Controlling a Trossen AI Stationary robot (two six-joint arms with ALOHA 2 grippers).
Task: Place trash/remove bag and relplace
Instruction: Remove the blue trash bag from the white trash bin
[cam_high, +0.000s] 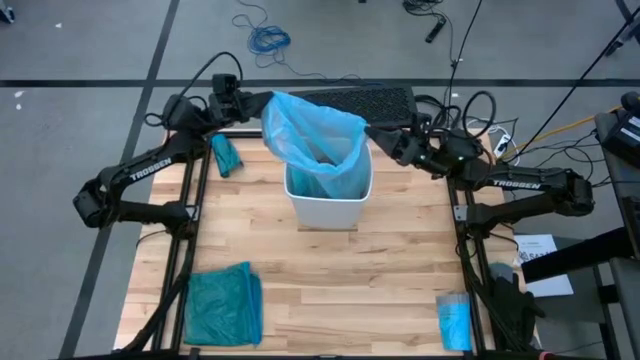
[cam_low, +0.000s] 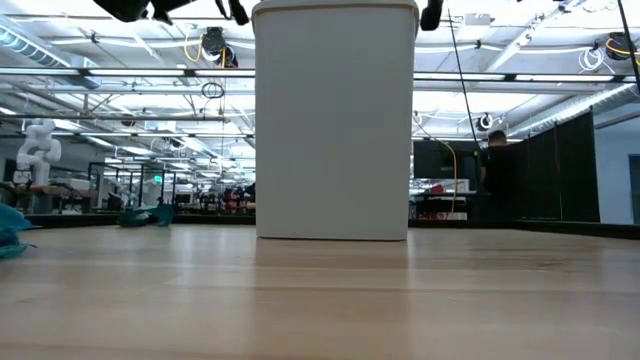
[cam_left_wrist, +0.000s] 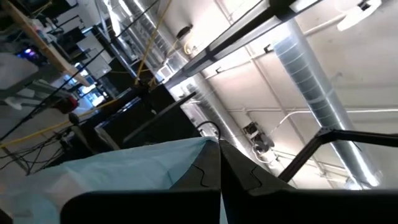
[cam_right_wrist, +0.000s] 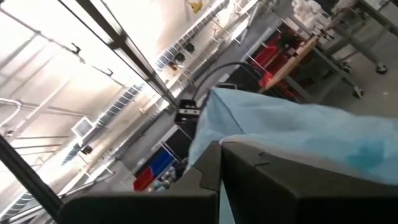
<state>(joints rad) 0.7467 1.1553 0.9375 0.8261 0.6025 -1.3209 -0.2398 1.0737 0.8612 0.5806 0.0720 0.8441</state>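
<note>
Two grippers hold the pale blue bag (cam_high: 312, 140) stretched above the white bin (cam_high: 329, 196) near the worktop's far edge in the high view: the left gripper (cam_high: 262, 103) clenched on one rim, the right gripper (cam_high: 378, 135) on the other. A teal-green bag (cam_high: 223, 305) lies at the near left corner, a folded blue packet (cam_high: 454, 322) near right. From table height, the bin stands upright. Each wrist view shows shut fingers pinching blue film. No trash is visible; the liner seems partway in, replacement under way.
</note>
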